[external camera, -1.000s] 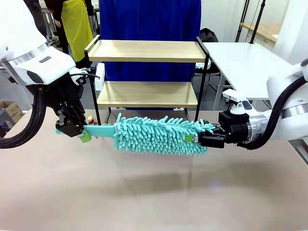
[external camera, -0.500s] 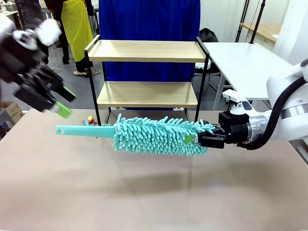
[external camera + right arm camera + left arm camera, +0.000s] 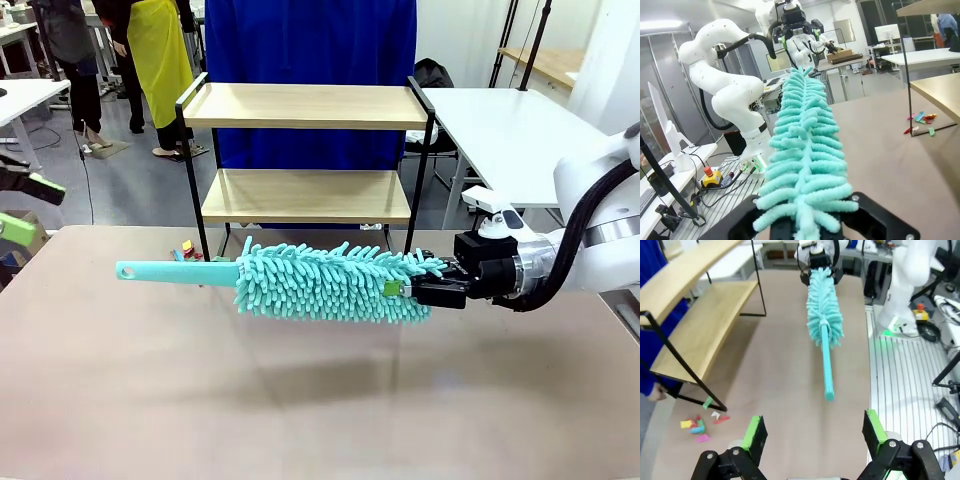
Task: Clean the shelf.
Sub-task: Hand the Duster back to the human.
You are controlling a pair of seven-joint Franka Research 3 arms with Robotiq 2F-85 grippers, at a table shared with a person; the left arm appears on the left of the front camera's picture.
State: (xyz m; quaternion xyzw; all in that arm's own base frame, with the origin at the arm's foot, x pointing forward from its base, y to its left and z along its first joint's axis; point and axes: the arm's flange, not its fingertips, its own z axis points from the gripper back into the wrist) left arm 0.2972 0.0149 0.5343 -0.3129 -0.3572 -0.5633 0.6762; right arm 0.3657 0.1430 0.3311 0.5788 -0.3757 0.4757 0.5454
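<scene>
My right gripper (image 3: pixel 425 291) was clenched on the fluffy tip end of the teal duster (image 3: pixel 330 282), holding it level above the counter (image 3: pixel 300 400), bare handle pointing off to my left. My left gripper (image 3: pixel 812 432) was released, fingers (image 3: pixel 754 432) wide, nothing between them, out at the counter's left edge with the handle end well ahead of it in the left wrist view. The shelf (image 3: pixel 305 150) stood at the far edge of the counter, just behind the duster, both boards bare. Small coloured scraps (image 3: pixel 186 249) lay by its front left leg.

Judgement: duster was held by the wrong end for sweeping, the soft part pinched, handle free. To do this step well I'd keep the right grip firm and steady so the handle doesn't droop, and regrasp the handle squarely with the left before sweeping. Approach the boards level, slide the head between the frame posts without knocking them, since the rack looks light and could shift.
</scene>
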